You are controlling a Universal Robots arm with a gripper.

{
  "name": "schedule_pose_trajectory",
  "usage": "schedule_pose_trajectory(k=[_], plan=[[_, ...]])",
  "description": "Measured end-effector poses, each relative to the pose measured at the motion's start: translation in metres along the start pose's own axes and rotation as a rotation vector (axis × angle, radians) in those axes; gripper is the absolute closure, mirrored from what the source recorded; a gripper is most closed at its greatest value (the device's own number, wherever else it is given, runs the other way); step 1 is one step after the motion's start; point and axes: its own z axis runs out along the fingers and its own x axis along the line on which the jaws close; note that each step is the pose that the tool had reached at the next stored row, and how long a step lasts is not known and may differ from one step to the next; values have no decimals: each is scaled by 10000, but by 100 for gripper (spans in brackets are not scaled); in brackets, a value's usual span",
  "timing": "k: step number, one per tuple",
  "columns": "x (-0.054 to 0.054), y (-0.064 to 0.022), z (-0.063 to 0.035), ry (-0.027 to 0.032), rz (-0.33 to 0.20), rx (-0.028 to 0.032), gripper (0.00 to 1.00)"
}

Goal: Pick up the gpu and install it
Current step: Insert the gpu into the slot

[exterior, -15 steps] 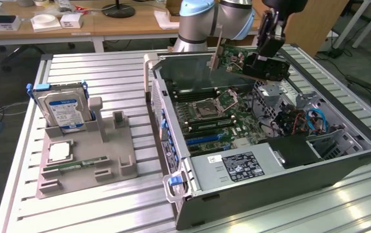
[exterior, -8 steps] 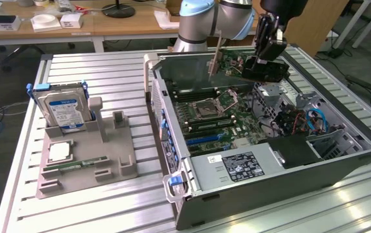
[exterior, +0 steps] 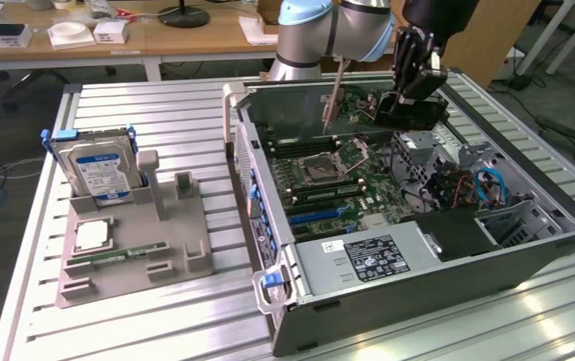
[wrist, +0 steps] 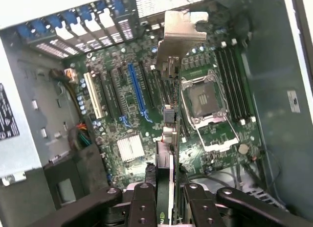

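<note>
My gripper (exterior: 396,101) hangs above the far end of the open computer case (exterior: 418,301), shut on the gpu (exterior: 360,113). The card is held on edge, clear of the motherboard (exterior: 338,188), with its silver bracket (exterior: 334,94) pointing toward the exterior view's left. In the wrist view the gpu (wrist: 166,139) runs edge-on from between my gripper (wrist: 166,200) fingers out to its bracket (wrist: 178,36). Below it lies the motherboard (wrist: 220,144), and a long blue slot (wrist: 137,90) sits to one side of the card's line.
An open CPU socket (wrist: 205,100) and memory slots (wrist: 234,75) lie beside the card. The power supply (exterior: 368,256) and cables (exterior: 488,188) fill the near end of the case. A grey fixture (exterior: 137,248) at the exterior view's left holds a hard drive (exterior: 97,169).
</note>
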Motion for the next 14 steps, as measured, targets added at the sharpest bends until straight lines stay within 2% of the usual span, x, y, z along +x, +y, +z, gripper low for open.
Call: schedule_pose_trajectory(k=[6, 10, 14], plan=[[2, 0, 32, 1, -1018, -3, 73], [5, -1, 91, 15, -1532, -48, 73], [10, -1, 163, 18, -1944, -52, 73]])
